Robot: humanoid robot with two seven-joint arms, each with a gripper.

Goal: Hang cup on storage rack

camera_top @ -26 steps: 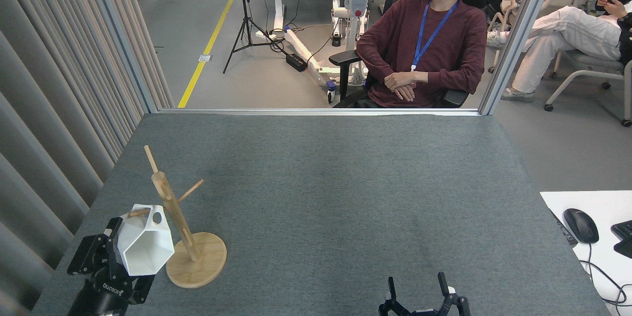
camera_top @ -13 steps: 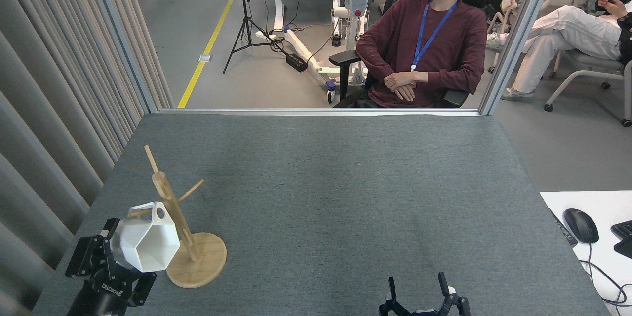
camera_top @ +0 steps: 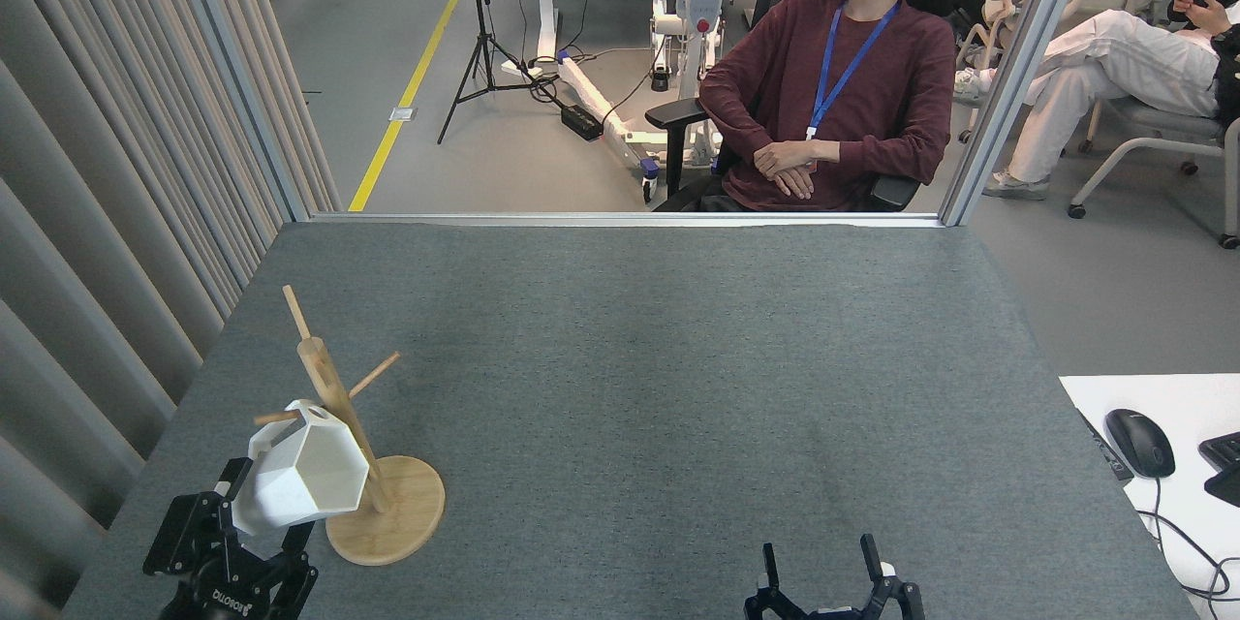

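Observation:
The white faceted cup [camera_top: 308, 471] hangs tilted at the left side of the bamboo storage rack [camera_top: 386, 510], its tab handle threaded on the low left peg beside the post. My left gripper [camera_top: 250, 531] sits just below and left of the cup at the table's near left corner. Its black fingers [camera_top: 231, 479] are spread wide around the cup's narrow base, and whether they still touch it is unclear. My right gripper [camera_top: 819, 564] stands open at the bottom edge, nothing between its fingers.
Grey curtains [camera_top: 116, 213] run close along the left of the table [camera_top: 630, 358]. A person [camera_top: 833, 87] sits behind the far edge. A white side desk with a mouse [camera_top: 1139, 442] is at the right.
The cup has moved right and tipped, its handle sliding further onto the left peg toward the post. My left gripper has dropped lower and back. The right gripper has not moved.

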